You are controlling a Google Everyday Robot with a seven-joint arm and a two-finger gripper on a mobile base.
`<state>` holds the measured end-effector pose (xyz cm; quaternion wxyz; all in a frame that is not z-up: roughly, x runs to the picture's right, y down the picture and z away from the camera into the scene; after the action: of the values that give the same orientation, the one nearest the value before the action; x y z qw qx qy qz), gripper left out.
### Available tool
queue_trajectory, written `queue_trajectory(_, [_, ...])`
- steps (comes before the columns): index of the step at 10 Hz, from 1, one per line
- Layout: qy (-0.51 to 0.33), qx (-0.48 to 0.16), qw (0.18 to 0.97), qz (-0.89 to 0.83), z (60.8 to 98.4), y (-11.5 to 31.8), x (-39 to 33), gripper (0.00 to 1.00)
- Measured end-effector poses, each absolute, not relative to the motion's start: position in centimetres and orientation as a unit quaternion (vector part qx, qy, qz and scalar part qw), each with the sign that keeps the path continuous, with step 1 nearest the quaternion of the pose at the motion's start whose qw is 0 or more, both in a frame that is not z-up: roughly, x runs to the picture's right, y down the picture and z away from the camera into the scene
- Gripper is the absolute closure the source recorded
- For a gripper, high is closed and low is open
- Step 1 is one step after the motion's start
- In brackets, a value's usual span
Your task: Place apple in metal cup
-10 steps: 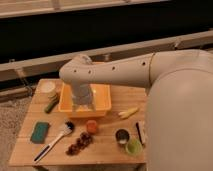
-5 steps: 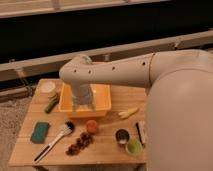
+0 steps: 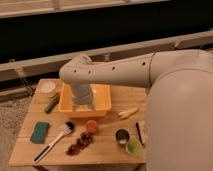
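Hand (image 3: 83, 103) hangs spread above the bin (image 3: 102, 97) at centre, likely readied to grasp. The apple (image 3: 91, 126) lies free on the counter (image 3: 105, 150) below, left of the metal cup (image 3: 122, 136).

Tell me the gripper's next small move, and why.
Probably shift the gripper from over the yellow bin to above the apple: it lies unheld on the table just outside the bin's near wall, apart from the metal cup.

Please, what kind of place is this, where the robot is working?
Probably a test or lab workspace, not a real kitchen: a small wooden table holds a yellow bin, a brush and a sponge. The gripper hangs over the bin.
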<state>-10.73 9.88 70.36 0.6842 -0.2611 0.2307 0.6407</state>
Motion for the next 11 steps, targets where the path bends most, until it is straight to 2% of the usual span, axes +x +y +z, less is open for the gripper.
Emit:
queue_trajectory(3, [0.237,-0.261,0.69,0.633,70.4,10.5,-10.5,0.35])
queue_trajectory(8, [0.231,-0.264,0.713,0.607,69.8,16.1,-10.8,0.35])
queue_trajectory(11, [0.233,-0.27,0.71,0.607,71.8,19.0,-10.5,0.35])
